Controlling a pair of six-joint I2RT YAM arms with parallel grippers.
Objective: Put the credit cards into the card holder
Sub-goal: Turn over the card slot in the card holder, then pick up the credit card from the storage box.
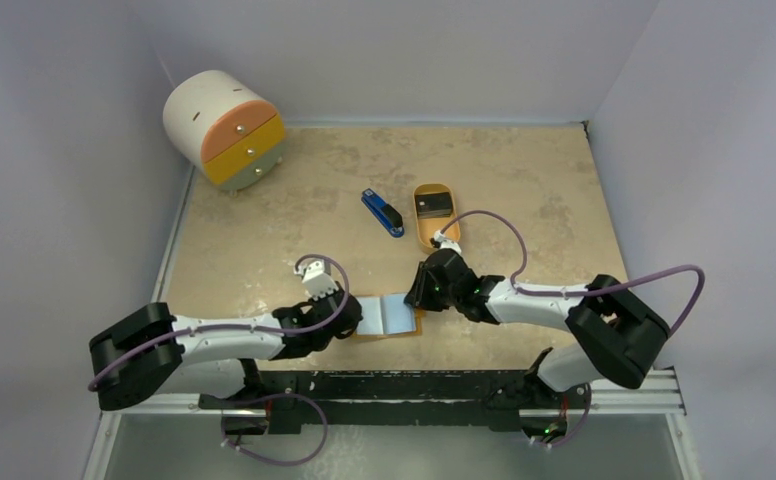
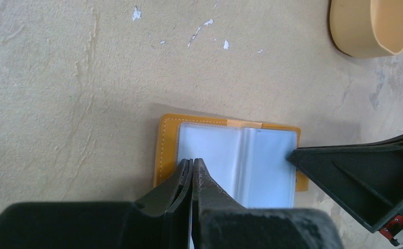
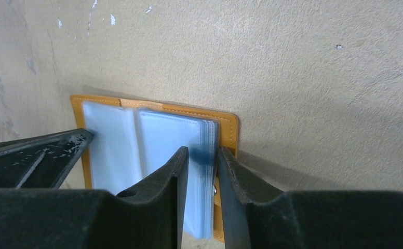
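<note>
Open card holder (image 1: 389, 317) between left pincer (image 1: 349, 319) and right pincer (image 1: 419, 296)

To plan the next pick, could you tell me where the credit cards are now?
In the top view the credit cards lie in the oval orange tray, right of the blue stapler, beyond the open wallet.
</note>
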